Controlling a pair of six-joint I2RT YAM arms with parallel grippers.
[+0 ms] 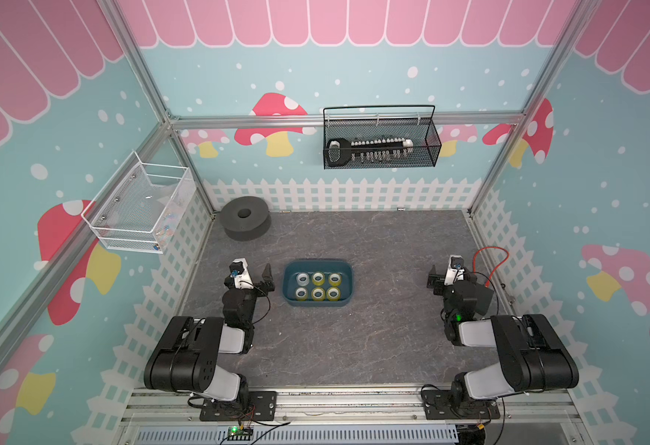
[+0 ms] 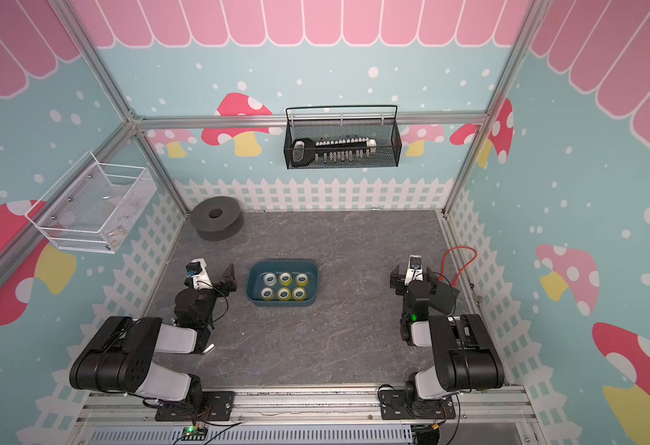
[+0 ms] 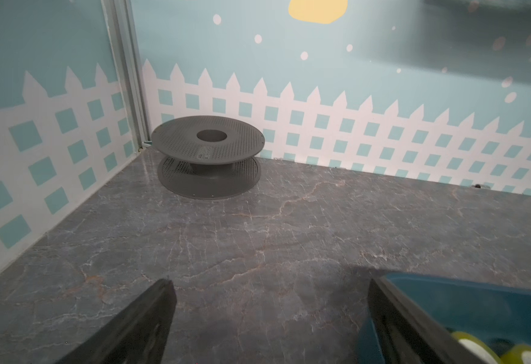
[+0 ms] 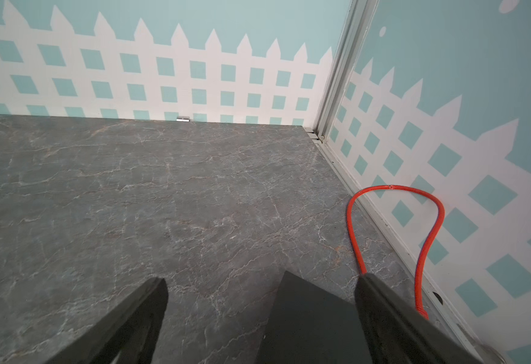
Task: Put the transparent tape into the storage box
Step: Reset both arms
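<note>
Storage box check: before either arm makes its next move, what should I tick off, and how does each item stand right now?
1. Storage box upright on the table: ok.
2. Six tape rolls inside it, two rows of three: ok.
3. Loose tape outside the box: none visible: ok.
4. Left hand open and empty, beside the box: ok.
5. Right hand open: ok. Whether it touches the dark flat piece under it: cannot tell.
6. Which rolls are transparent: one paler roll, the rest yellowish: cannot tell.
</note>
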